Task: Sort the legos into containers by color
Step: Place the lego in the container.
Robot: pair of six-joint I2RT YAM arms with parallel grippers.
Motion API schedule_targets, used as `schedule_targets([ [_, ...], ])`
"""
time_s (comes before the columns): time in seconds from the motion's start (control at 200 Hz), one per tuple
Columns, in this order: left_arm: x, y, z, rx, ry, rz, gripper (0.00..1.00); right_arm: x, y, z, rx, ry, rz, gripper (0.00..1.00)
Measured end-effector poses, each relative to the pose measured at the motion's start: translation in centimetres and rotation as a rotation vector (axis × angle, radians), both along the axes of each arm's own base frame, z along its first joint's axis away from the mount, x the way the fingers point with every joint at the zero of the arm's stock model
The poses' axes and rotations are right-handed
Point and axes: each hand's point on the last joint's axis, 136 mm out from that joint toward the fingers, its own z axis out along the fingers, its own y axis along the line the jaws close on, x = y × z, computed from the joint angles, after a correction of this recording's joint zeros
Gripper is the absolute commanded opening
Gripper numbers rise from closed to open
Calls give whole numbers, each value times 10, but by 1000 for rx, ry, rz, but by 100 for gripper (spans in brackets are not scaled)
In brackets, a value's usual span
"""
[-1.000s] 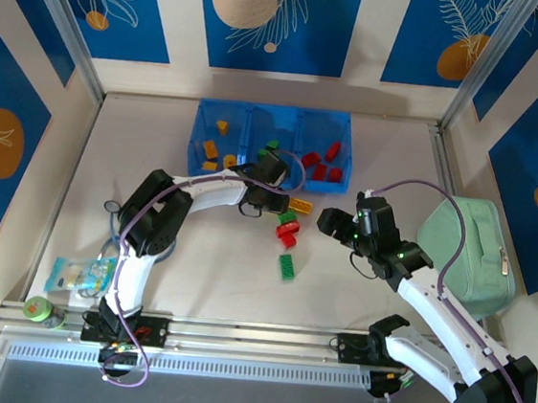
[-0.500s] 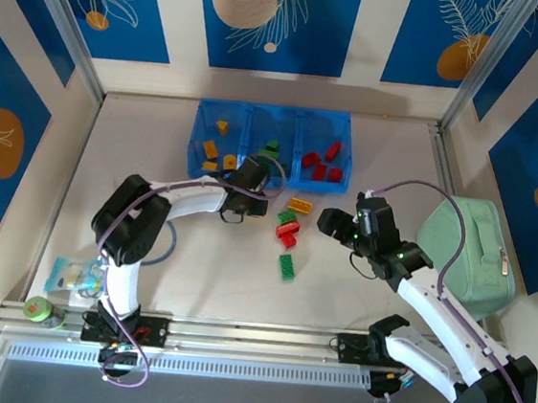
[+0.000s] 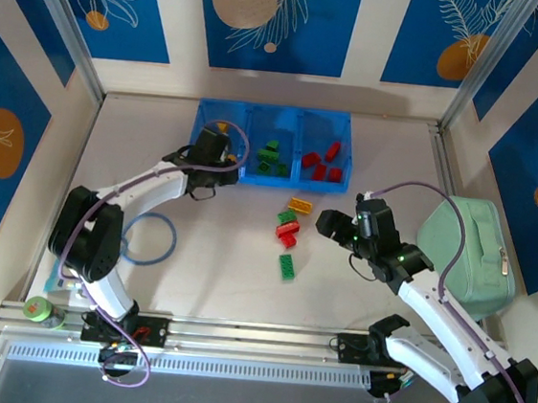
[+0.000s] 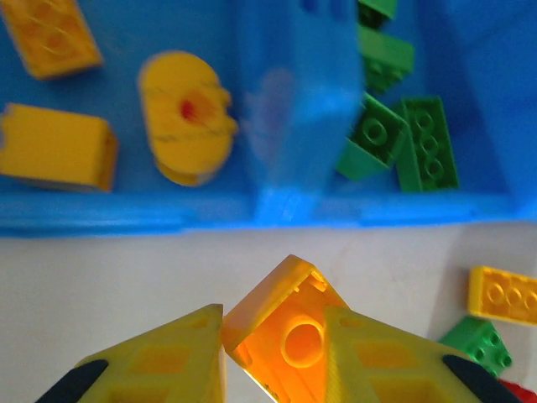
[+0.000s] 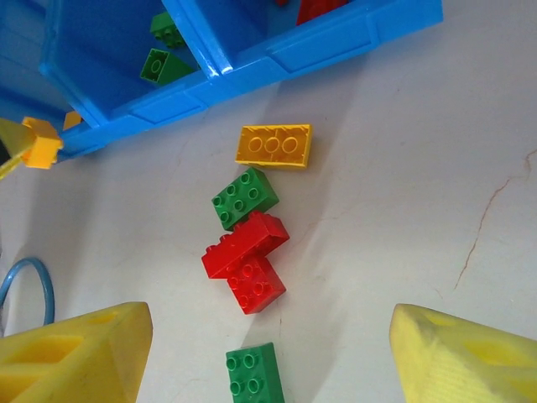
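The left gripper (image 4: 273,346) is clamped on a yellow-orange brick (image 4: 289,332), holding it at the front wall of the blue tray (image 5: 336,40), close to the divider between the tray's left and middle compartments. The left compartment holds yellow pieces (image 4: 52,153), the middle one green bricks (image 4: 407,143) and the right one red bricks (image 3: 321,164). On the table in front of the tray lie a yellow brick (image 5: 273,144), a green brick (image 5: 244,197) touching two red bricks (image 5: 245,260), and another green brick (image 5: 254,374) farthest from the tray. The right gripper (image 3: 327,224) hangs in front of the tray and off to its right, jaws spread wide with nothing between them.
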Motion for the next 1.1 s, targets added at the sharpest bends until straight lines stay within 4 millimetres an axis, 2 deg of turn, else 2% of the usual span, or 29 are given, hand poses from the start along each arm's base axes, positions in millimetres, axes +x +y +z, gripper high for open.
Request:
schedule_targets([
  [0.13, 19, 20, 7, -2, -6, 56, 29, -1, 2, 0, -1, 2, 9, 75],
  [0.305, 47, 33, 8, 2, -15, 90, 31, -4, 3, -2, -6, 10, 16, 75],
  [0.46, 57, 38, -3, 25, 11, 95, 52, -4, 2, -3, -11, 13, 14, 75],
  [0.55, 60, 38, -2, 25, 11, 100, 65, -4, 2, -3, -11, 15, 14, 75],
  [0.64, 62, 38, 2, 27, 3, 98, 69, -5, 2, -4, -14, 18, 14, 75],
  [0.755, 59, 35, 7, 44, -11, 84, 70, -4, 2, -7, -22, 26, 11, 76],
  [0.85, 53, 26, 22, 70, -48, 55, 71, -1, 1, -13, -39, 49, 6, 77],
  [1.001, 26, -13, 52, 45, -122, -66, 71, 15, -2, -28, -73, 121, -2, 77],
  [1.096, 0, -34, 53, 0, -129, -143, 71, 33, 3, -35, -74, 179, 22, 76],
])
